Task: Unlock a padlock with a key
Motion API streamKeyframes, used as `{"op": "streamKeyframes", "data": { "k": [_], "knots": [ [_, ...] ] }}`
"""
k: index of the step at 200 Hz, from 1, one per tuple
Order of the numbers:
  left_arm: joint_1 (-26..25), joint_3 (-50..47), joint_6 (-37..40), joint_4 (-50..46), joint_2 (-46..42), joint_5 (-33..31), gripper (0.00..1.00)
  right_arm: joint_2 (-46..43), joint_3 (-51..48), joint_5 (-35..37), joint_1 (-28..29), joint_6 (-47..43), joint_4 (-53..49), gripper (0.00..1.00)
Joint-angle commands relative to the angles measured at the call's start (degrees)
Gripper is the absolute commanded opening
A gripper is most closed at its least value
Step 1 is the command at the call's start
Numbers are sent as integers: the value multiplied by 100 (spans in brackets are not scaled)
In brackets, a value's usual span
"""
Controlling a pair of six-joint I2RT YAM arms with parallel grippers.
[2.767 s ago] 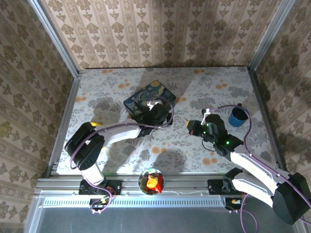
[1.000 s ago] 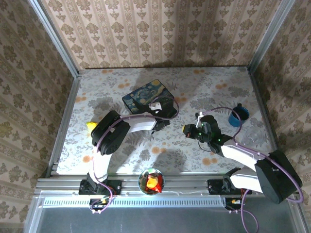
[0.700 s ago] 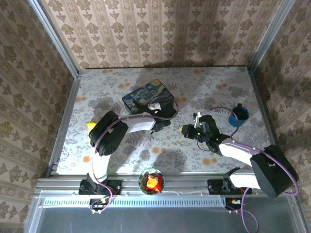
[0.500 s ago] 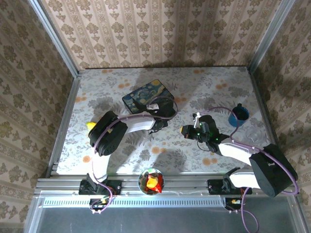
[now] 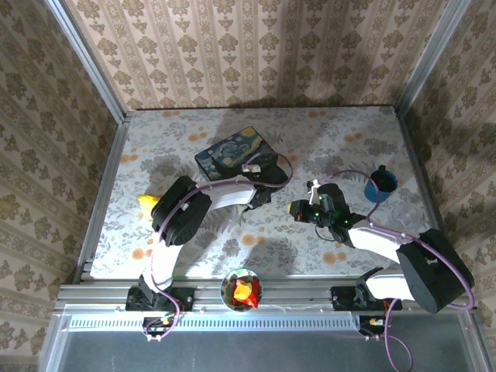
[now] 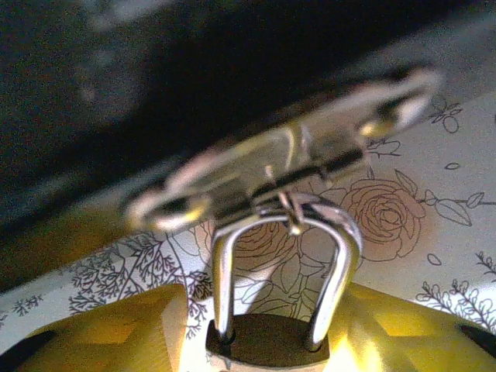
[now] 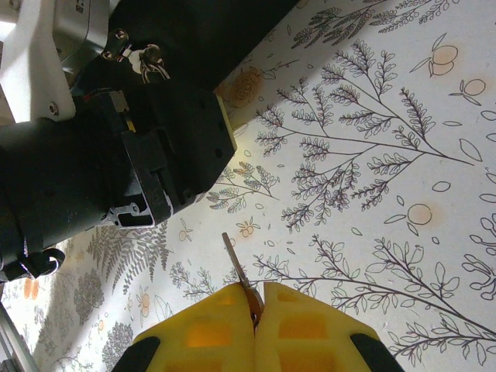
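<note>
Right gripper (image 7: 256, 304) pinches the key (image 7: 235, 260) (left gripper's (image 6: 263, 337) jaws stand apart).

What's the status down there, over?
Left gripper shut on padlock, shackle closed. Right gripper shut on key, blade out. Key and padlock apart. Blurred metal ring at shackle top.

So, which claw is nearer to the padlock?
Left. The left claw has the padlock between its fingers; the right claw, shut on a key, is apart from it.
</note>
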Motion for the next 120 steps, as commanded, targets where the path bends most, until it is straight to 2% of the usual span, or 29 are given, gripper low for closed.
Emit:
{"op": "streamKeyframes", "data": {
  "k": [1, 27, 70, 98, 120],
  "knots": [
    [53, -127, 306, 108, 203, 272, 47, -16, 157, -94, -38, -99, 119, 0],
    [118, -156, 415, 210, 210, 324, 40, -12, 142, -89, -29, -73, 123, 0],
    [223, -328, 470, 492, 121, 612, 14, 75, -37, -68, -31, 4, 343, 0],
    [285, -528, 332, 660, -147, 1178, 2, 289, -292, -162, -21, 94, 828, 0],
    [351, -674, -16, 751, -384, 1881, 1, 657, -427, -329, 76, 30, 1409, 0]
  ]
}}
